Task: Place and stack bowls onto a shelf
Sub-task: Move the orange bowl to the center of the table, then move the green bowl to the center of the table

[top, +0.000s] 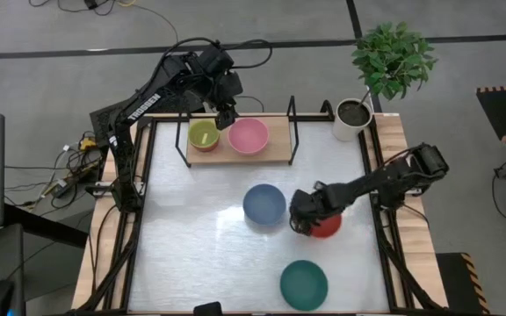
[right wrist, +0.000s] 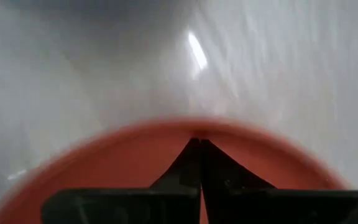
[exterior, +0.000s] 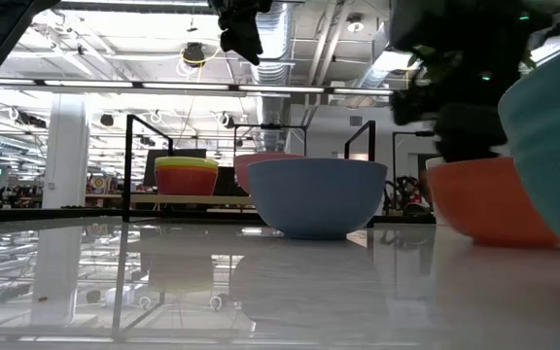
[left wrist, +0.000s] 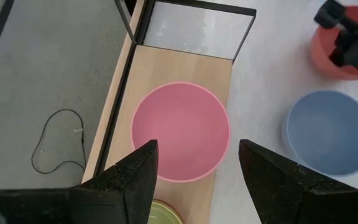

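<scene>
The shelf [top: 275, 151], a light wooden board in a black frame, stands at the table's far edge. On it rest a nested stack of small bowls [top: 204, 134] with lime-green innermost, and the pink bowl [top: 248, 135]. My left gripper [left wrist: 197, 146] hangs open above the pink bowl [left wrist: 180, 130], touching nothing. The blue bowl [top: 263, 204], the teal bowl [top: 304, 283] and the large red bowl [top: 328, 226] sit on the tabletop. My right gripper [top: 299, 224] is shut, with its tips at the red bowl's left rim [right wrist: 166, 127]. No purple bowl shows. My right gripper reaches over the red bowl from the table's right, slanting down, its shut fingertips [right wrist: 191, 155] at the inside of the rim on the bowl's left side [right wrist: 229, 130]. Whether they touch the bowl, I cannot tell. The bowl sits upright on the table.
A white plant pot [top: 352, 118] with a leafy plant stands at the far right corner, beside the shelf's right posts [top: 292, 110]. The blue bowl lies just left of my right gripper. Open tabletop [top: 191, 246] spreads over the near left part.
</scene>
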